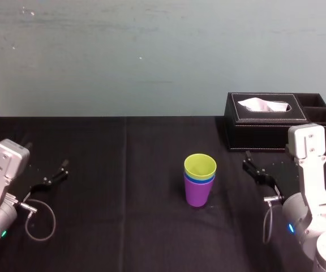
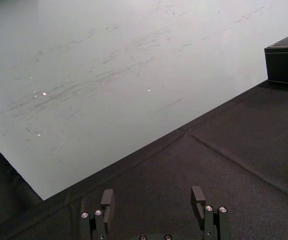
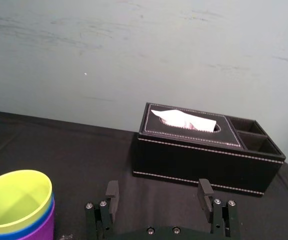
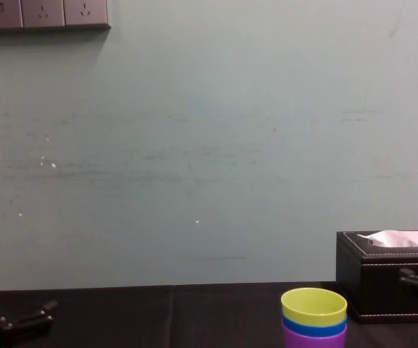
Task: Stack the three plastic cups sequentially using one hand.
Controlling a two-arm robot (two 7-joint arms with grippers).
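Stack: yellow-green tapered plastic cup point(image 1: 200, 164) nested in blue plastic cup point(image 1: 199, 179), that in purple plastic cup point(image 1: 198, 194), upright mid black-cloth surface point(image 1: 123, 226) | right gripper point(image 3: 158, 190) right of stack, not touching, spread wide, empty | left gripper point(image 2: 152, 196) far left, spread wide, empty
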